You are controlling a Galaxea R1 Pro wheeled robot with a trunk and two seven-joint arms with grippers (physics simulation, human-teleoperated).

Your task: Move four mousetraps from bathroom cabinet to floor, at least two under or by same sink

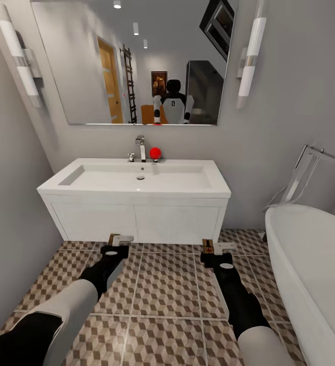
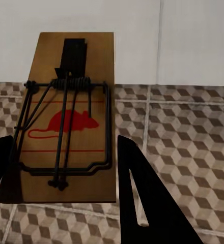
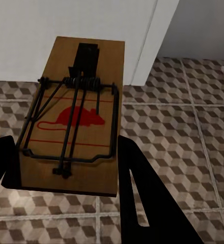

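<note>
Two mousetraps are in hand, each a tan wooden board with dark wire and a red mouse print. My left gripper (image 1: 115, 244) is shut on one mousetrap (image 1: 113, 237) (image 2: 71, 117), low over the bathroom floor (image 1: 167, 290) in front of the sink's (image 1: 136, 185) left half. Its dark fingers (image 2: 142, 203) flank the board. My right gripper (image 1: 208, 251) is shut on the other mousetrap (image 1: 207, 245) (image 3: 74, 117), near the sink's right corner, between its fingers (image 3: 142, 203). The white cabinet front under the basin stands just beyond both traps.
A white bathtub (image 1: 309, 264) with a chrome filler (image 1: 304, 173) fills the right side. A grey wall (image 1: 9, 203) closes the left. A red ball (image 1: 155, 152) sits by the tap (image 1: 141, 147) under a mirror (image 1: 136, 61). The small pale piece beside the right trap is part of my gripper.
</note>
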